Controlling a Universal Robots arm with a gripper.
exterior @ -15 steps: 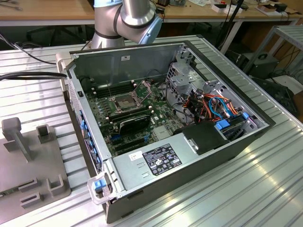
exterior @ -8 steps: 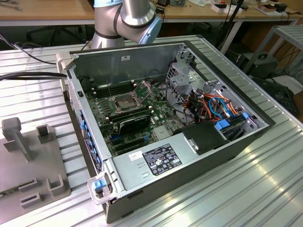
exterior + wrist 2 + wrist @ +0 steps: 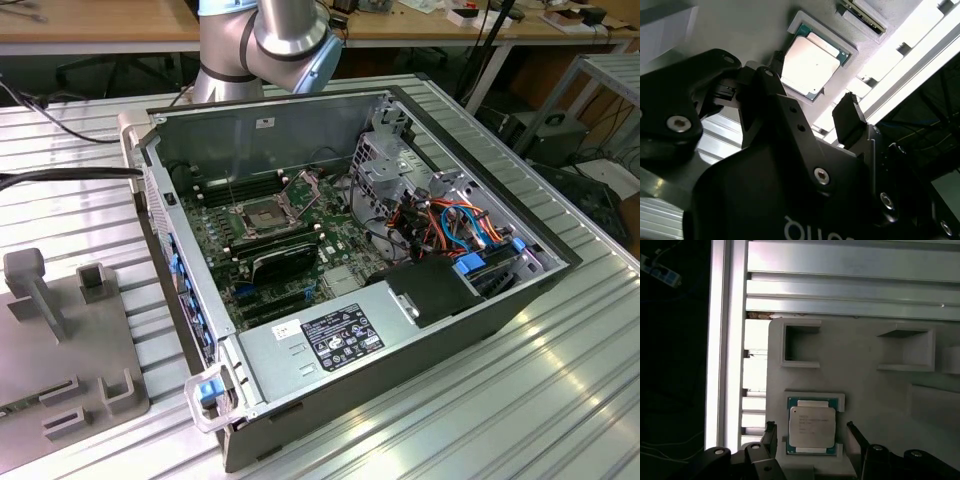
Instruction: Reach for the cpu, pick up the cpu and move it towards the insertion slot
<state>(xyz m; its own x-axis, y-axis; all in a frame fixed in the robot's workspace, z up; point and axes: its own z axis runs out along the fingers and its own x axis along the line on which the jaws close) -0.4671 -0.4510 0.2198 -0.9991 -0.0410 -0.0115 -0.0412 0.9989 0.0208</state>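
First wrist view: cpu (image 3: 812, 426) seen lying flat in shallow framed recess of grey fixture plate (image 3: 870, 385), lid up, all four edges exposed. Gripper (image 3: 810, 432) spread wide, nothing grasped. Fingers (image 3: 771, 436) placed outside two opposite sides of recess frame, clear gap seen at each side. Plate edge bordered closely by aluminium rail (image 3: 727, 340).

Exterior view: insertion slot (image 3: 262, 213) located on board inside open computer case (image 3: 400, 340), uncovered from above, black finned block (image 3: 285, 262) just beside it, case walls around.
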